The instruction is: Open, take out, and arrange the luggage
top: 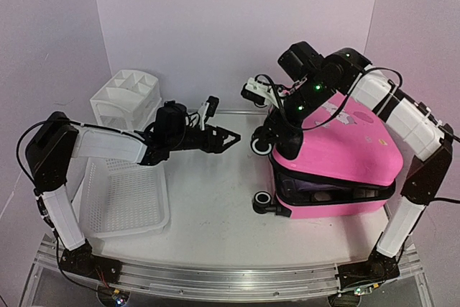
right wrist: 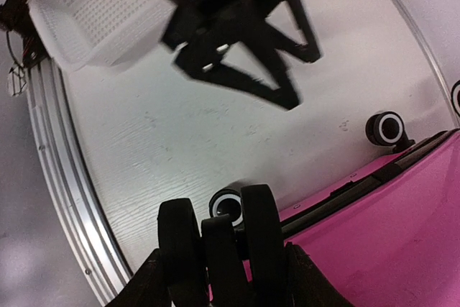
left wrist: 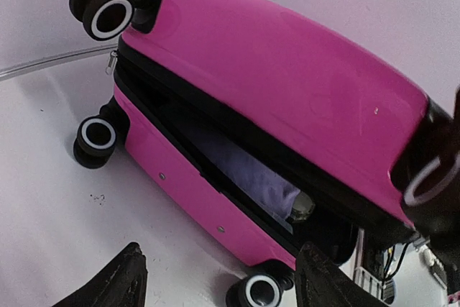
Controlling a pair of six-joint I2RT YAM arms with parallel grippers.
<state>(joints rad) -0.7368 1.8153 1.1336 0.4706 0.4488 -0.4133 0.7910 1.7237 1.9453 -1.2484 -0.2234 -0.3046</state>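
While one luggage (top: 338, 159) lies ajar right, you have one basket (top: 126, 203), one organizer (top: 129, 97) left; left gripper (top: 231, 141) released, right gripper (right wrist: 226, 282) clenching a wheel (right wrist: 259, 235); stickers (top: 345, 116) unreadable.

Left arm (top: 108, 145) extends toward 3 o'clock, left pincer (top: 231, 139) spread wide, empty. Right arm (top: 402, 109) arches toward 9 o'clock, right pincer (right wrist: 228, 275) clamped on a luggage (right wrist: 388, 249) wheel.

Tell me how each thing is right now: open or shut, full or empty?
Suitcase: lying flat, lid cracked open, purple cloth inside.
Left tool: open, holding nothing.
Right tool: shut on a suitcase wheel.
Basket: empty.
Organizer: upright, contents hidden.
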